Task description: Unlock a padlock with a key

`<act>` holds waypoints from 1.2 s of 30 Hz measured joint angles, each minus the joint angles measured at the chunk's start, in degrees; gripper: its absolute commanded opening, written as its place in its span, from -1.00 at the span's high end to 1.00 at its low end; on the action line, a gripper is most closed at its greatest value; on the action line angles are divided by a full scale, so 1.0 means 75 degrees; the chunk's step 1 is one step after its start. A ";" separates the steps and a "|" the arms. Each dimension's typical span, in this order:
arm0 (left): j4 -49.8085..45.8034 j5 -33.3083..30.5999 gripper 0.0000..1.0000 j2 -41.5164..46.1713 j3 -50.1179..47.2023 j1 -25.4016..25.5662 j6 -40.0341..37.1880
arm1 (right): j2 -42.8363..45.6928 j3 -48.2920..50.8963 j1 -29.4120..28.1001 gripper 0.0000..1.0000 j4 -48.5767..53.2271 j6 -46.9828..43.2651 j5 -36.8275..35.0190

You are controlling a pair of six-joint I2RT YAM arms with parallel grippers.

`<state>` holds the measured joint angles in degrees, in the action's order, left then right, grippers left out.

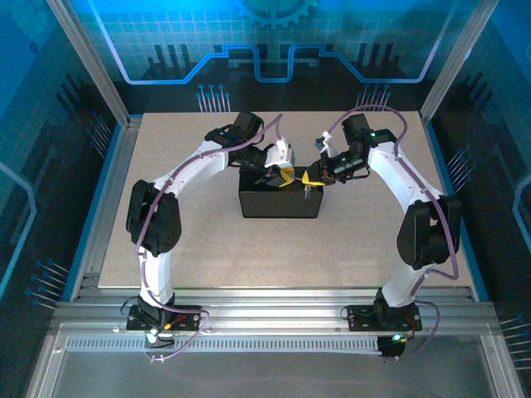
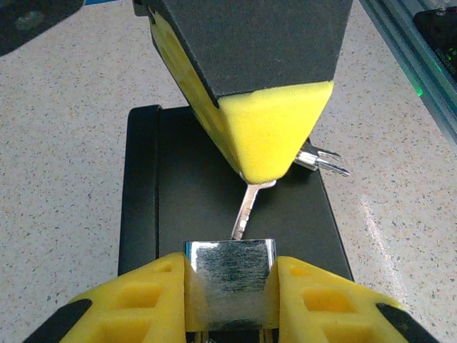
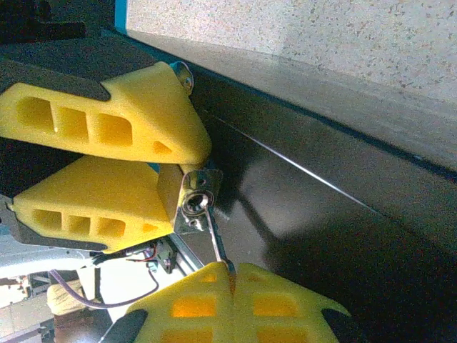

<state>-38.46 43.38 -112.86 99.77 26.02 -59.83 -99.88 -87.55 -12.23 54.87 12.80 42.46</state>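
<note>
Two grippers meet above the black box, at the insertion step: the key has its tip at the keyhole of the padlock, depth unclear. Fingers of the left gripper clamp the padlock body, while the right gripper is pinched tight on the key's head. Next move, by my judgement: push the blade home along its axis, then twist.

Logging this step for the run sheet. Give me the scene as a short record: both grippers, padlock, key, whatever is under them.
left gripper: shut on the padlock, held over the black box
right gripper: shut on the head of the key
key: shaft points at the keyhole, tip at or in it; depth unclear
spare keys: stick out beside the right gripper
lock state: cannot tell
</note>
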 measured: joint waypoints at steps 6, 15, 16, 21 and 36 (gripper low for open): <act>-0.0003 0.0000 1.00 0.0003 0.0000 0.0000 -0.0003 | -0.0003 -0.0003 0.0023 0.98 -0.0009 -0.0006 0.0058; 0.0000 -0.0003 1.00 0.0052 -0.0073 -0.0006 -0.0006 | -0.0189 -0.0198 -0.0134 0.99 0.0006 -0.0122 0.0102; 0.0003 0.0003 1.00 0.0058 -0.0093 -0.0012 -0.0006 | -0.0210 -0.0201 -0.0134 0.99 0.0009 -0.0122 0.0128; 0.0029 0.0000 1.00 0.0111 -0.0152 -0.0050 -0.0006 | -0.0303 -0.0294 -0.0137 0.99 0.0017 -0.0122 0.0224; 0.0361 0.0000 1.00 0.0498 -0.0691 -0.0070 -0.0006 | -0.0868 -0.1285 -0.0166 0.98 0.0912 -0.0775 0.0466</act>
<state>-35.75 43.38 -109.12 94.59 25.50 -59.88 -106.39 -97.19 -13.47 61.71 6.98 45.95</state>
